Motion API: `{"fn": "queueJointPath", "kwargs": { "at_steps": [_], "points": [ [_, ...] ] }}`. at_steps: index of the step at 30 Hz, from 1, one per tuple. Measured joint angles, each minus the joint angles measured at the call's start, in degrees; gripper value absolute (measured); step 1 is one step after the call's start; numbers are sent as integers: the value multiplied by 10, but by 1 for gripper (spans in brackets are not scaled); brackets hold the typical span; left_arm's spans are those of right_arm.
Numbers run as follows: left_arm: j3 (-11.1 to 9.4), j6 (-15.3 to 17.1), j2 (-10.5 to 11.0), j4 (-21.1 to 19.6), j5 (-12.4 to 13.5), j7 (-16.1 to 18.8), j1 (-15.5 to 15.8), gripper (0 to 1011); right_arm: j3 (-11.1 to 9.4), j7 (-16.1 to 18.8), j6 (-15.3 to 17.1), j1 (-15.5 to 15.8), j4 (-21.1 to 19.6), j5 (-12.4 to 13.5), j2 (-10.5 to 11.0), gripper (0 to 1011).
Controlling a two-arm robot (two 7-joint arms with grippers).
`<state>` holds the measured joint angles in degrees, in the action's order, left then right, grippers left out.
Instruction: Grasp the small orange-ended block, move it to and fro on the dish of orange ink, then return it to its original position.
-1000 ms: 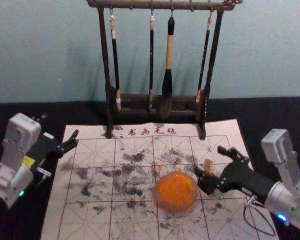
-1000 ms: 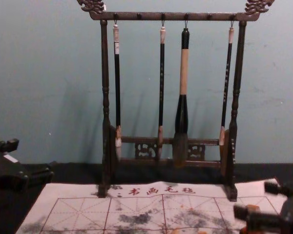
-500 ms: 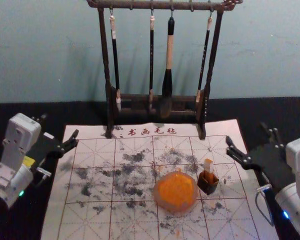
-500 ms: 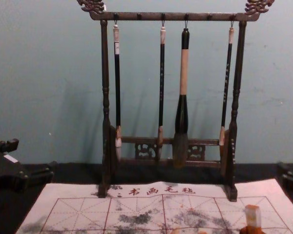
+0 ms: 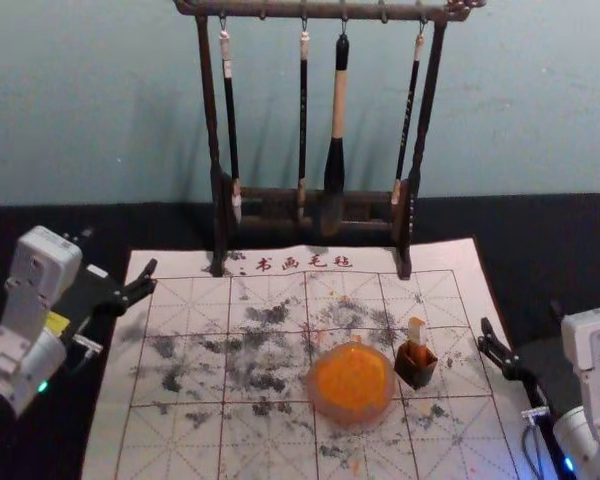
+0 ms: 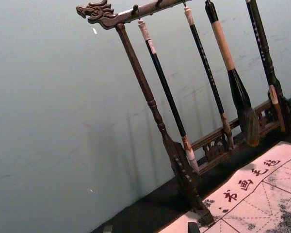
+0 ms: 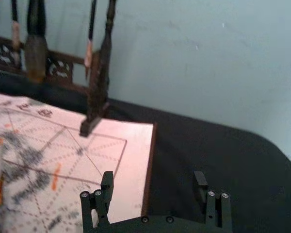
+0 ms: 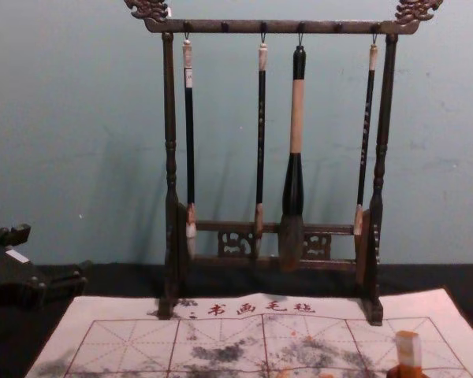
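Beside the dish (image 5: 346,419) of orange ink (image 5: 352,382), a box (image 5: 421,372) holds the block (image 5: 416,330).

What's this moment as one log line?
block: upright in dark holder | ink dish: beside holder | right gripper: open, empty, at right edge of mat | left gripper: open, parked left

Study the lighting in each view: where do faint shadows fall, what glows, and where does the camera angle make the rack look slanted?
Head view: soft shadows on the wall beside the brush rack; a green light and a blue light glow on the arms. Chest view: faint wall shadows again. Left wrist view: thin wall shadows, brush rack slanted.
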<state>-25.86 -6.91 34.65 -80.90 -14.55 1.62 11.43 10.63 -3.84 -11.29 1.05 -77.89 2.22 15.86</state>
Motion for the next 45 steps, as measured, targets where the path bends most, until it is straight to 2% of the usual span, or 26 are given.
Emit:
{"fn": "queueJointPath", "kwargs": {
  "at_steps": [3,45],
  "points": [
    [0,0,0,0,0,0,0,1001,-4,-1,4,-3,10,0,-5,1002],
    [0,0,0,0,0,0,0,1001,-1,0,2,-2,3,0,-1,1002]
  ]
}}
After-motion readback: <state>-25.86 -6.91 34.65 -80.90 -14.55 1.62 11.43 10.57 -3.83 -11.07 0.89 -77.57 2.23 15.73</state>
